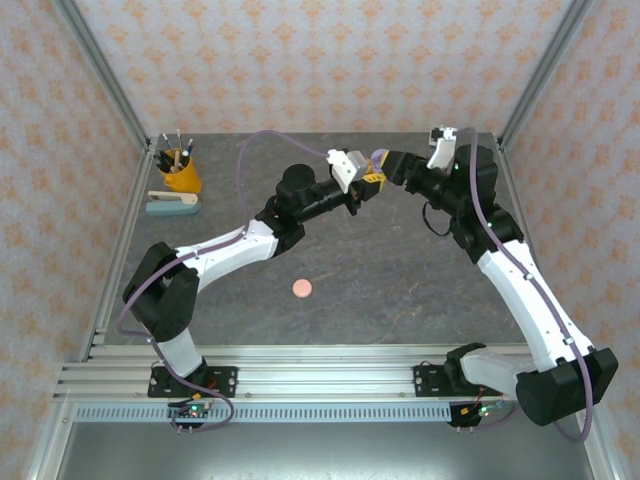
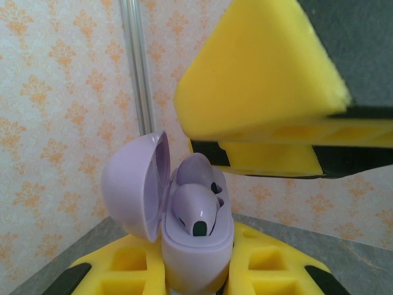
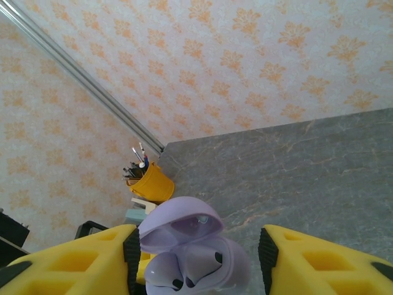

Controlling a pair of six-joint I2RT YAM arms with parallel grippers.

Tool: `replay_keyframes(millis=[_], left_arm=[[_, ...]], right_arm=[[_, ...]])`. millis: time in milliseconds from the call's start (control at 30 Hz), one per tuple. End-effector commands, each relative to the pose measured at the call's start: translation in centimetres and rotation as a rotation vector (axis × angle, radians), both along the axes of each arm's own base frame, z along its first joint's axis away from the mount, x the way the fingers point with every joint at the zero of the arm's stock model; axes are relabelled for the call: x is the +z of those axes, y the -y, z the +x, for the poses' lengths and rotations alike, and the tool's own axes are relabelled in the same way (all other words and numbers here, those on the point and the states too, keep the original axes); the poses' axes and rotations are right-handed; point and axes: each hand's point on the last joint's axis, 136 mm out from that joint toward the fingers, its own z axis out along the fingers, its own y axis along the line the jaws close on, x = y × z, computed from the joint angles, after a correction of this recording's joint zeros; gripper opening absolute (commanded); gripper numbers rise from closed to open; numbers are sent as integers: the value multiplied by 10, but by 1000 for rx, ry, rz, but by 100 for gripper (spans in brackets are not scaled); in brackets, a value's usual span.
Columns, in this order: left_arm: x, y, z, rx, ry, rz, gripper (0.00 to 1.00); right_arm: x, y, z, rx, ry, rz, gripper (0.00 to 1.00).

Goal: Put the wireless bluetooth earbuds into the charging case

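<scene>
Holding the purple charging case point(image 2: 196, 246) upright with lid open, left gripper point(image 2: 196, 273) pressed closed on its base, aloft toward the far edge of the table point(image 1: 420, 290); seated in its wells, both purple earbuds point(image 2: 195, 209). Spread wide and empty at the right gripper point(image 3: 198, 246); yellow fingers point(image 3: 73, 258) flanking the case on either side.

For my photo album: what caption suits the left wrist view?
Open purple charging case, two earbuds seated inside, held by the left gripper.
</scene>
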Motion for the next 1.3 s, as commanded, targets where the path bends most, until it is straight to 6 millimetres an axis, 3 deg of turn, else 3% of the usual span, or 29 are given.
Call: replay_keyframes(millis=[0, 100, 233, 467, 767, 1000, 1267], left_arm=[[23, -5, -8, 8, 44, -56, 0], [14, -5, -8, 11, 30, -38, 0], [-2, -5, -9, 6, 14, 6, 0], [-30, -1, -13, -29, -19, 92, 0], [-47, 5, -15, -65, -43, 147, 0], [-52, 11, -8, -70, -61, 153, 0], [-53, 13, 8, -59, -110, 119, 0]], right_arm=[[33, 15, -4, -65, 48, 49, 56], [41, 29, -2, -135, 27, 59, 58], [33, 41, 8, -201, -90, -5, 58], [-20, 42, 42, -233, -396, -163, 55], [-69, 24, 72, -148, -600, -269, 42], [-88, 4, 55, -55, -647, -350, 31], [-96, 8, 19, -40, -655, -364, 28]])
